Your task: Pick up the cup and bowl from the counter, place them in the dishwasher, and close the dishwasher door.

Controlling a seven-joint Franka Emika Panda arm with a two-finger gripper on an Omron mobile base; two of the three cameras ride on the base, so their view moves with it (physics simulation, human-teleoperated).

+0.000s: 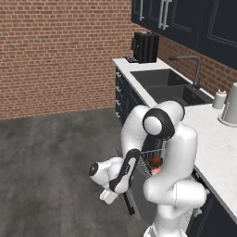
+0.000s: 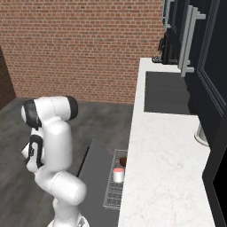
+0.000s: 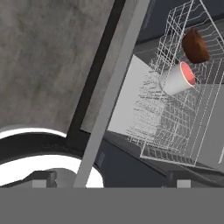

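Note:
The dishwasher door (image 2: 95, 175) lies dropped open and flat, with its dark bar handle (image 3: 94, 83) along the outer edge. A pale wire rack (image 2: 116, 186) is pulled out over it. In the rack stands the cup (image 3: 177, 79), white with a pinkish-red (image 2: 118, 174) inside, and beside it sits the dark reddish-brown bowl (image 3: 195, 46), (image 2: 123, 161). My gripper (image 3: 109, 181) hangs low at the door's outer edge next to the handle, open, with nothing between its fingertips (image 3: 42, 177). In the left base view the gripper (image 1: 110, 196) is down by the handle (image 1: 128, 203). The white counter (image 2: 164, 155) runs above.
A sink (image 1: 166, 85) with a faucet (image 1: 194, 69) is set in the counter beyond the dishwasher. A black appliance (image 1: 146, 46) stands at the far end, and a pale kettle (image 1: 230, 109) at the right. Grey floor (image 1: 51, 162) spreads open to the left.

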